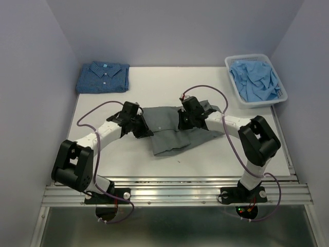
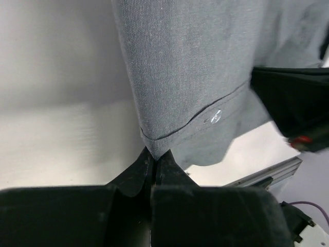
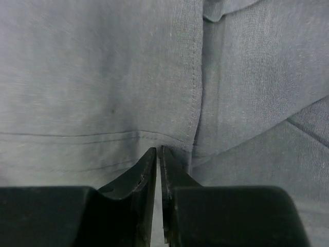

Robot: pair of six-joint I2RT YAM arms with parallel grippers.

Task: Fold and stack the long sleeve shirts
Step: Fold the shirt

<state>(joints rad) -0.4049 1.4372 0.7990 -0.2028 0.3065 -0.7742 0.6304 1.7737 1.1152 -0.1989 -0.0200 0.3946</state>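
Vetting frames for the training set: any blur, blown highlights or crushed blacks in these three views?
Top external: even soft light, faint shadows, grey shirt sharp. Left wrist: shirt weave crisp, table nearly blown out, rail at lower right blurred. Right wrist: cloth softer towards the left, fingers almost black with little detail.
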